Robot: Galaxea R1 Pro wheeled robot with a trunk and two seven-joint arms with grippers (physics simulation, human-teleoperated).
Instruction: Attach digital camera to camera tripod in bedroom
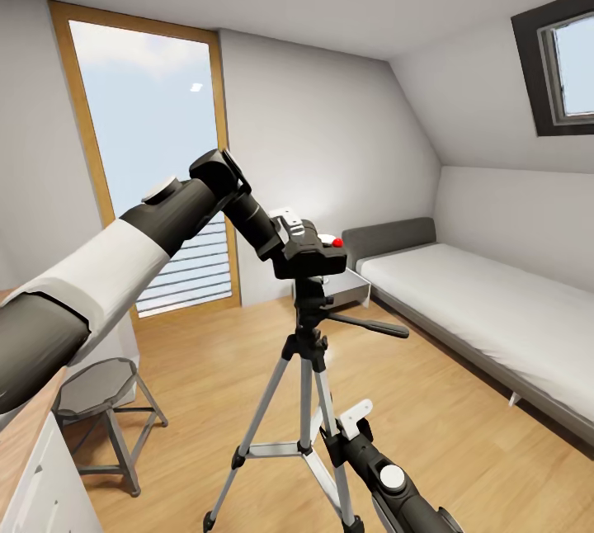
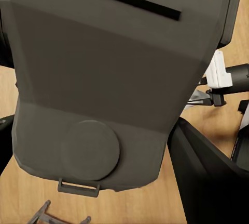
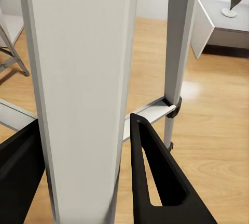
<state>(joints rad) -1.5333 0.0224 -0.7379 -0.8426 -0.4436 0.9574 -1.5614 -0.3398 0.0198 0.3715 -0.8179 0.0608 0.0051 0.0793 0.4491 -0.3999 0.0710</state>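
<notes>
Two arms share the work. The right gripper (image 3: 83, 177) is down low, with a silver leg of the camera tripod (image 1: 307, 335) between its two black fingers (image 3: 155, 177). The fingers sit close on each side of the leg, so the claw looks clamped on it. That grip likely keeps the tripod from tipping while the other arm works on top.

Up high, the left gripper (image 1: 285, 238) holds the digital camera (image 1: 312, 252) right over the black tripod head. The camera's red button faces up and away from the claw. In the left wrist view, the camera's dark body sits right in front of the claw, and a dark finger (image 2: 207, 177) shows on each side of it. The claw looks clenched on the camera. The camera seems to rest on the head, but whether it has locked on cannot be told.
</notes>
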